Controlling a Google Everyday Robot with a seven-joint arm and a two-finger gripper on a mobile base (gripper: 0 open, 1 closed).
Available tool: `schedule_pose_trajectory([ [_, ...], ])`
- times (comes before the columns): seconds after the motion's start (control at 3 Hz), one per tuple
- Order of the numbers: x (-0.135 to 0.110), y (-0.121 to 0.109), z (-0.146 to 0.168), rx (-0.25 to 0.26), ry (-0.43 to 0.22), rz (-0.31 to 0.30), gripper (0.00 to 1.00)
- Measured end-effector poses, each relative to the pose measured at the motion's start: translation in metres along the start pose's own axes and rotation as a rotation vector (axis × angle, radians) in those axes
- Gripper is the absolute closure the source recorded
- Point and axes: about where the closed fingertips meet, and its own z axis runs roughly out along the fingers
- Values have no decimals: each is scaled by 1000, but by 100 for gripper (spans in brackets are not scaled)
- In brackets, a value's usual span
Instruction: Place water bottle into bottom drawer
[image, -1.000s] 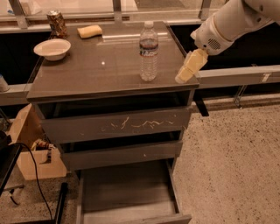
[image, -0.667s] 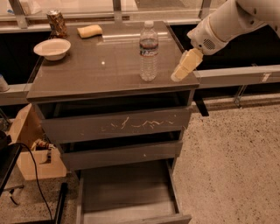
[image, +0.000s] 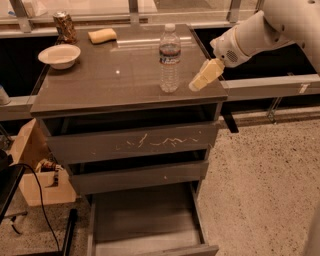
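Observation:
The water bottle (image: 169, 59), clear and ribbed with a white cap and a dark label band, stands upright on the cabinet top (image: 110, 82), right of centre. My gripper (image: 204, 76), cream-coloured on a white arm, hovers just right of the bottle near the top's right edge, at the height of the bottle's lower half and apart from it. The bottom drawer (image: 142, 217) is pulled out at floor level, and its grey interior is bare.
A white bowl (image: 59, 55), a brownish can (image: 65, 27) and a yellow sponge (image: 102, 35) sit at the back left of the top. The scratched upper drawer (image: 135, 142) and the middle drawer (image: 137, 177) are slightly open. A cardboard box (image: 32, 165) and a black cable (image: 42, 200) are at the left.
My gripper has moved a little to the left, closer to the water bottle. The bottle and the drawers have not moved.

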Motion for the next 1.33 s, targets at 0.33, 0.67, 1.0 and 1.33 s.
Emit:
schedule_pose_trajectory([
  [0.33, -4, -11, 15, -12, -97, -1, 0],
  [0.67, -12, -15, 26, -37, -186, -6, 0],
  [1.0, -20, -15, 34, -73, -264, -4, 0],
  [1.33, -32, -10, 42, -114, -327, -2, 0],
])
